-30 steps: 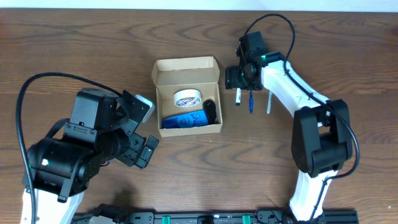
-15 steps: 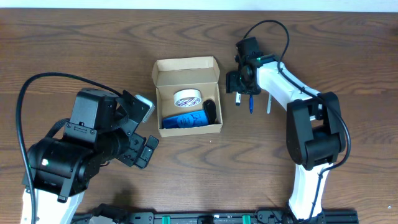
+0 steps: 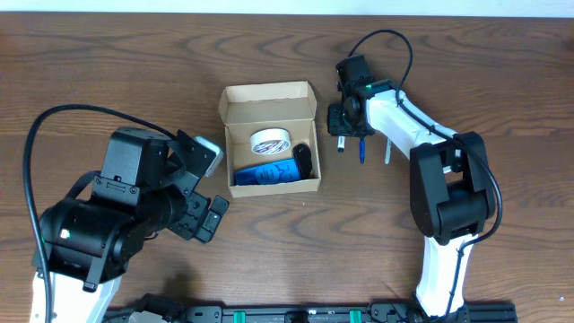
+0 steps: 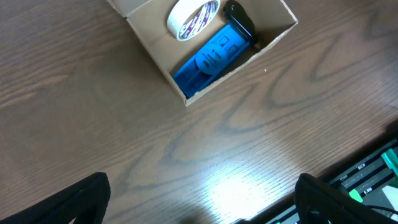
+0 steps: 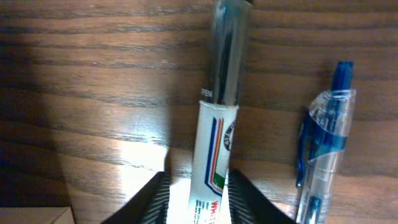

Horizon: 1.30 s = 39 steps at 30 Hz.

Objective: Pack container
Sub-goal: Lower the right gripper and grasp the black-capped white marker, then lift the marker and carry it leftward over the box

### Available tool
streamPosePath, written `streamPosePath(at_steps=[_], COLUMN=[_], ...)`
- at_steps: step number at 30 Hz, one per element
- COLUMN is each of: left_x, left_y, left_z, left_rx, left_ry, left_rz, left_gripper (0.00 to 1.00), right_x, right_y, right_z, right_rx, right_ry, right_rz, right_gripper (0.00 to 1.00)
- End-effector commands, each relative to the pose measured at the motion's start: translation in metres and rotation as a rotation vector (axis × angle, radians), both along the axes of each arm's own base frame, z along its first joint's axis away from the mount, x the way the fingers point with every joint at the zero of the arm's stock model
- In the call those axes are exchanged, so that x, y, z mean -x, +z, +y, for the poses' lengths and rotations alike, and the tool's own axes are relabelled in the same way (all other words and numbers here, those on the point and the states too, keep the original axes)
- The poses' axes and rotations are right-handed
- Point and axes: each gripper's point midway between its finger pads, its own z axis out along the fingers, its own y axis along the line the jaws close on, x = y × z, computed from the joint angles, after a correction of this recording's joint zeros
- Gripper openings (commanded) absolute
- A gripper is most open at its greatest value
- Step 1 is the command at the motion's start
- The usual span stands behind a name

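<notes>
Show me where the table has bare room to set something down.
Bare wood: the stretch between the tan cardboard box, the left arm and the right arm's base; also the far corner left of the box. Crowded: just right of the box, where the right gripper hovers over a row of pens.

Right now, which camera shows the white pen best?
The right wrist camera: the white pen fills the middle of the picture, close enough to see its label, with the right gripper straddling it. Overhead shows only a tiny sliver by the gripper. The left wrist camera does not show it.
</notes>
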Motion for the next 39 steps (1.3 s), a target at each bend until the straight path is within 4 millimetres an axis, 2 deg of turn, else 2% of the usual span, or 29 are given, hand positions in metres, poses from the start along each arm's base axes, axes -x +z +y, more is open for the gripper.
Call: streamPosePath(at_steps=[1, 9, 13, 16, 21, 27, 30, 33, 36, 39], left_x=[0.000, 0.000, 0.000, 0.000, 0.000, 0.000, 0.000, 0.000, 0.000, 0.000], left_y=[0.005, 0.005, 0.005, 0.005, 0.005, 0.005, 0.005, 0.005, 0.005, 0.005], left_z=[-0.001, -0.001, -0.001, -0.001, -0.001, -0.001, -0.001, -0.001, -0.001, -0.001], left_rx=[0.004, 0.004, 0.004, 0.004, 0.004, 0.004, 0.004, 0.004, 0.004, 0.004], left_ry=[-0.014, -0.014, -0.014, -0.014, -0.014, -0.014, -0.014, -0.014, -0.015, -0.014], left_rz=[-0.014, -0.014, -0.014, -0.014, -0.014, -0.014, -0.014, -0.014, -0.014, -0.014], left_gripper=[0.95, 0.95, 0.95, 0.95, 0.95, 0.95, 0.95, 0.96, 0.95, 0.96], right_x=[0.004, 0.006, -0.001, -0.010, -0.022, -0.019, -0.013, -0.002, 0.012, 0.031], right_y=[-0.009, -0.006, 0.012, 0.037, 0.093, 0.160, 0.186, 0.208, 0.219, 0.215], right_z=[0.003, 0.002, 0.002, -0.004, -0.011, -0.008, 0.000, 0.018, 0.039, 0.059], right_rx=[0.031, 0.036, 0.045, 0.090, 0.135, 0.099, 0.077, 0.030, 0.004, -0.001], right_ry=[0.009, 0.009, 0.005, -0.007, -0.043, -0.089, -0.081, -0.050, -0.012, 0.021], right_rz=[0.018, 0.033, 0.028, 0.012, -0.024, -0.076, -0.122, -0.158, -0.164, -0.127], right_gripper=[0.27, 0.08, 0.01, 0.01, 0.01, 0.01, 0.01, 0.01, 0.01, 0.01])
